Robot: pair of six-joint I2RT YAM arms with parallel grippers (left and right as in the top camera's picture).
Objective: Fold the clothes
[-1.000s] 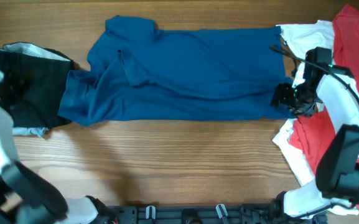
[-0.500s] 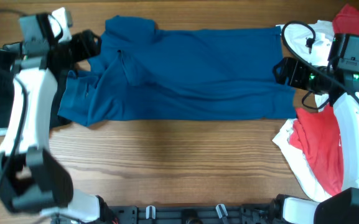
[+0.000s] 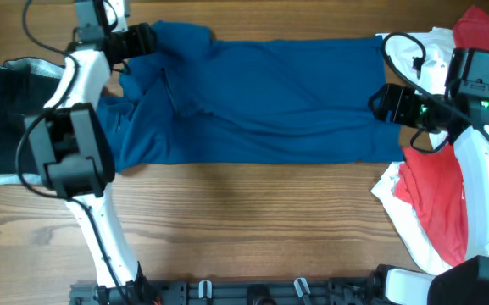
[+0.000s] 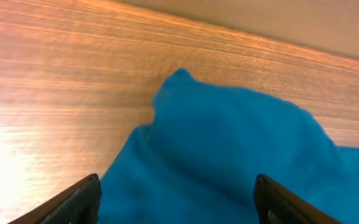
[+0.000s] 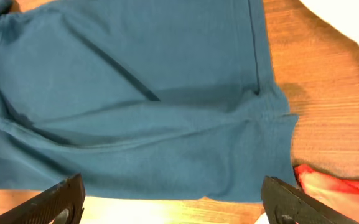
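Task thing: blue shirt (image 3: 261, 93) is laid flat across the table (image 3: 244, 229), long axis left to right. It is rumpled at its left end and the hem is at its right end.
Left gripper: left gripper (image 3: 147, 39) is held at the blue shirt's upper-left corner as seen from overhead. Jaws are spread wide and nothing is gripped. In the left wrist view a raised bump of blue cloth is seen between the fingers (image 4: 83, 199).
Right gripper: right gripper (image 3: 380, 102) is held at the blue shirt's right edge, about mid-hem. Fingers (image 5: 64, 196) are wide apart and nothing is gripped. The cloth is not touched.
Step judged: end grasps are being lined up for the next fold.
To do it well: the raised bump should be pinched low so every layer at that corner is caught. At the hem end, a corner should be taken rather than mid-edge. Both ends should be lifted together so the cloth is kept taut.
Risk judged: only the top layer may be caught, and the rumples at the left end may be folded in.
Neighbours: black garment (image 3: 7, 110) lies just off the blue shirt's left end. Red garment (image 3: 435, 195) and white garment (image 3: 422, 51) lie just off its right end and should not be snagged.
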